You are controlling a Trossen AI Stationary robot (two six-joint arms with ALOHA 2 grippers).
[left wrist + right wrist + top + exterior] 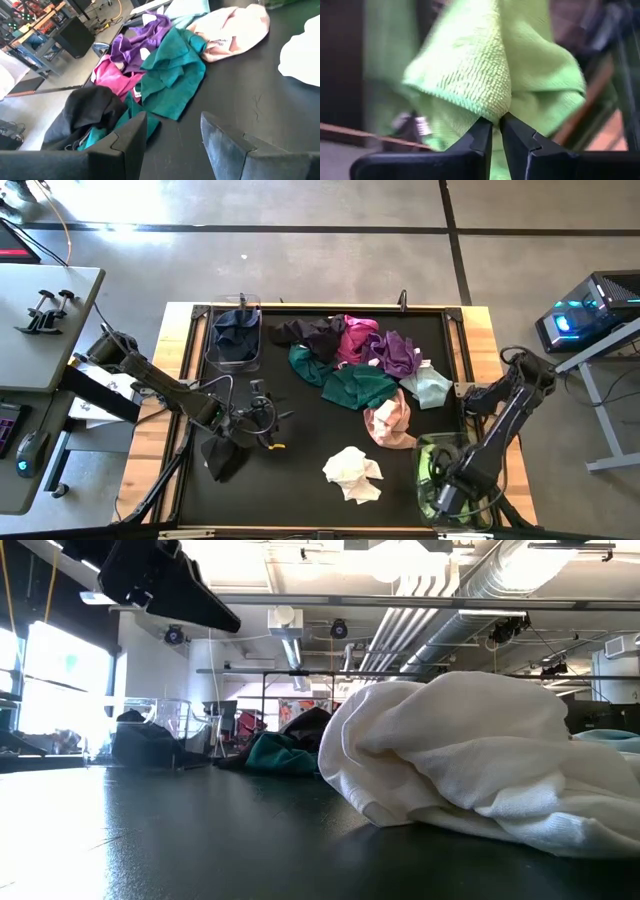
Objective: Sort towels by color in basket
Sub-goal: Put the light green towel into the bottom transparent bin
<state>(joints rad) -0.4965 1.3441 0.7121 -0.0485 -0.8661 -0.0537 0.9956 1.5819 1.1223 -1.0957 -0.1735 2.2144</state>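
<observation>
Right tool (496,131) nearly closed, a fold of lime green towel (490,75) pinched, left tool (172,145) kept wide, nothing held, above the desk (250,100).

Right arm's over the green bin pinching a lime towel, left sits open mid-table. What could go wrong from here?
1. The right end effector pinches only a fold of the lime towel; it may slip or snag on release.
2. The teal towel overlaps the magenta towel and purple towel; the left end effector might grab two.
3. A black towel lies in the pile at the back and may get dragged.
</observation>
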